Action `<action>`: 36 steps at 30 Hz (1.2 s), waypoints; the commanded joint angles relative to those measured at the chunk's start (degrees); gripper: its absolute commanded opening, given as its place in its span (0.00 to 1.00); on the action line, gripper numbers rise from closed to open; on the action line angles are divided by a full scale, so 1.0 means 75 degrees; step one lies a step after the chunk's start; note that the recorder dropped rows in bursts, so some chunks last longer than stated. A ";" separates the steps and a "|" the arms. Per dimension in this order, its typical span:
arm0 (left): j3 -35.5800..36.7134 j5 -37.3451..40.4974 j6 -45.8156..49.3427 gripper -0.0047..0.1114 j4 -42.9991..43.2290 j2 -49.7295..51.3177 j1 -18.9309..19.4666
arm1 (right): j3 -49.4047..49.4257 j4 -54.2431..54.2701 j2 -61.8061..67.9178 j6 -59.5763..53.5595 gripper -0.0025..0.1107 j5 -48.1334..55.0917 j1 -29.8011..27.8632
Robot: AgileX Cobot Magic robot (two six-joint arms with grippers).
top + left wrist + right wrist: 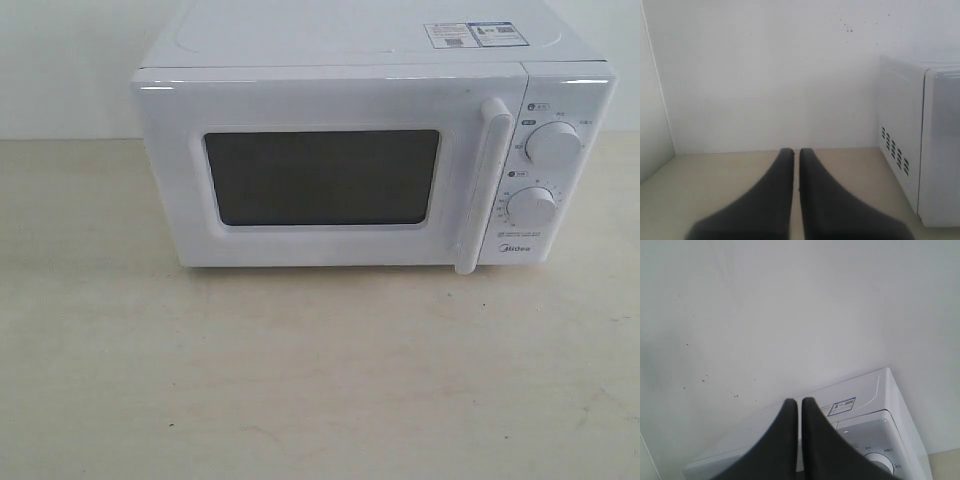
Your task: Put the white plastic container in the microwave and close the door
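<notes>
Microwave (340, 160) stands below our right gripper (799, 402) and near our left gripper (796, 152), door (320, 105) closed; both tools are clenched on nothing. We see the white plastic container nowhere. We judge it light, smooth and slightly flexible, best pinched across its short sides under its rim.

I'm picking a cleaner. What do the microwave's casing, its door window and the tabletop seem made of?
Microwave casing: glossy white, painted metal or plastic; highlights glint along its edges.
Door window: dark, smooth, likely tinted glass or plastic.
Tabletop: matte pale wood-look, probably laminate; faint streaky grain.
</notes>
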 commanded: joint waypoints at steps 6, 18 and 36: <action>0.0033 0.1133 0.0414 0.08 0.0062 -0.0024 0.0150 | -0.0007 -0.0008 -0.0043 -0.0064 0.02 0.0039 -0.0040; 0.0033 0.2075 0.0256 0.08 -0.0141 -0.0024 0.0120 | -0.0007 -0.0007 -0.0043 -0.0064 0.02 0.0025 -0.0040; 0.0033 0.2090 0.0220 0.08 -0.0438 -0.0024 0.0120 | -0.0007 -0.0007 -0.0043 -0.0064 0.02 0.0025 -0.0040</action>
